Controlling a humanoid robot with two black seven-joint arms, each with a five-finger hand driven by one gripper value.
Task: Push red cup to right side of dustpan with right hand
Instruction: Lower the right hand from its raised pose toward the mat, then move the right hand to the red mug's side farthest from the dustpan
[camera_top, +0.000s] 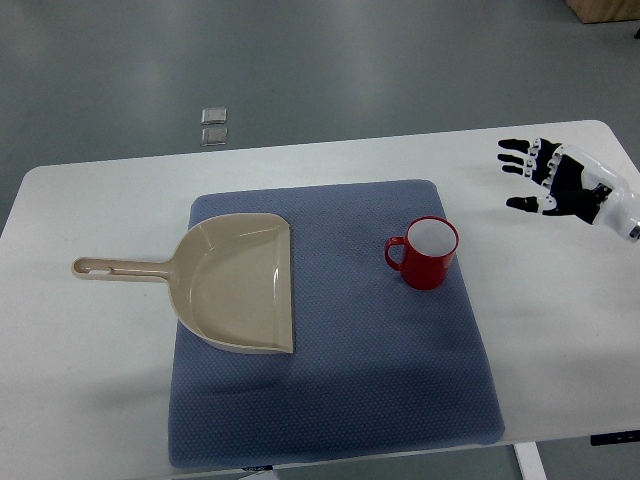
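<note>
A beige dustpan (240, 285) lies on the left of a blue mat (400, 370) on a white table (80, 380), a red cup (428, 253) stands upright well to its right, and the right hand (560, 180) hovers beyond, fingers spread wide, holding nothing.
</note>
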